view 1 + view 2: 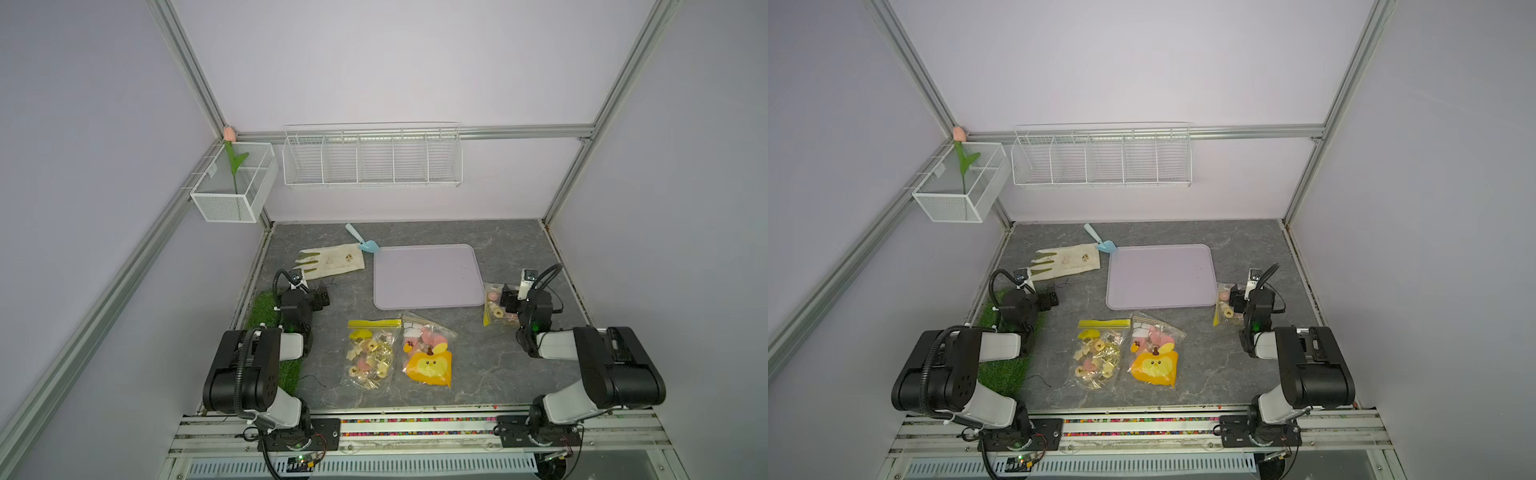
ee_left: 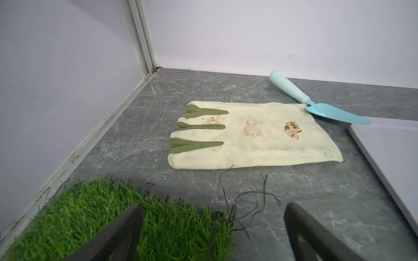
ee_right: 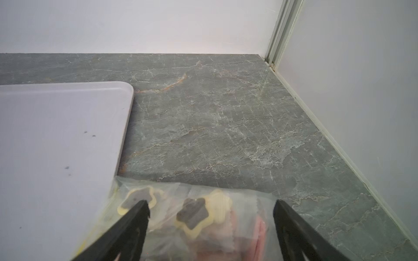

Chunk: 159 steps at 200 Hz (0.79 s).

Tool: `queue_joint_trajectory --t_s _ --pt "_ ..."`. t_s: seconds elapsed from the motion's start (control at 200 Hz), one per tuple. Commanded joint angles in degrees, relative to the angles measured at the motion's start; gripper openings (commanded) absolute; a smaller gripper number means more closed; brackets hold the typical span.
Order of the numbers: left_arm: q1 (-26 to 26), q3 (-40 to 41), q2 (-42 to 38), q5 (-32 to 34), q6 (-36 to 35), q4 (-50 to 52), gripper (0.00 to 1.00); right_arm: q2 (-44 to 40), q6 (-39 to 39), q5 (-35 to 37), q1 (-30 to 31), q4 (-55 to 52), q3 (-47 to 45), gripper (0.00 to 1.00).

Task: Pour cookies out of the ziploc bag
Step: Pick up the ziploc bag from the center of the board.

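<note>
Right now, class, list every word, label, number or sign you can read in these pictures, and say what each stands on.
No text can be read anywhere.
Small white tag on the mesh basket: too small to read.
Glove: faded printed motifs only, no letters.

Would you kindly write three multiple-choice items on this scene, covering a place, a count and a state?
1. The pale blue plastic trowel lies: A in the wire rack; B at the flat lilac tray's far corner; C on the grass mat.
2. Clear plastic zip bags on the grey table: A one; B two; C three.
3. The right gripper is: A shut on the trowel; B open over a zip bag; C shut on the tray.
B, blade at corner; C, three visible; B, jaws apart.
</note>
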State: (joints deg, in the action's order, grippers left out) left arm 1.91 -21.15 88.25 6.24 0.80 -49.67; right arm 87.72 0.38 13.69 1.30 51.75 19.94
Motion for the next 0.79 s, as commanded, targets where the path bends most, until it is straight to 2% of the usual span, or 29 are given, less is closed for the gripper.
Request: queue_joint_trajectory --t_s 0.0,0.535,0.68,0.79 --pt "0.20 -1.37 0.40 0.70 -0.85 -1.76 0.99 0.60 -1.02 0.54 0.42 1.62 0.80 0.89" --pt "0.14 -1.79 0.49 3.03 0.00 -1.20 0.99 0.52 -0.99 0.57 0.44 1.67 0.70 0.89" --pt "-0.12 0.35 0.37 9.70 3.29 -5.06 0.99 0.60 -1.00 0.54 0.41 1.68 0.71 0.89" --pt "-0.52 0.23 0.58 7.99 3.01 -5.09 0.99 0.61 -1.01 0.56 0.42 1.67 0.73 0.89"
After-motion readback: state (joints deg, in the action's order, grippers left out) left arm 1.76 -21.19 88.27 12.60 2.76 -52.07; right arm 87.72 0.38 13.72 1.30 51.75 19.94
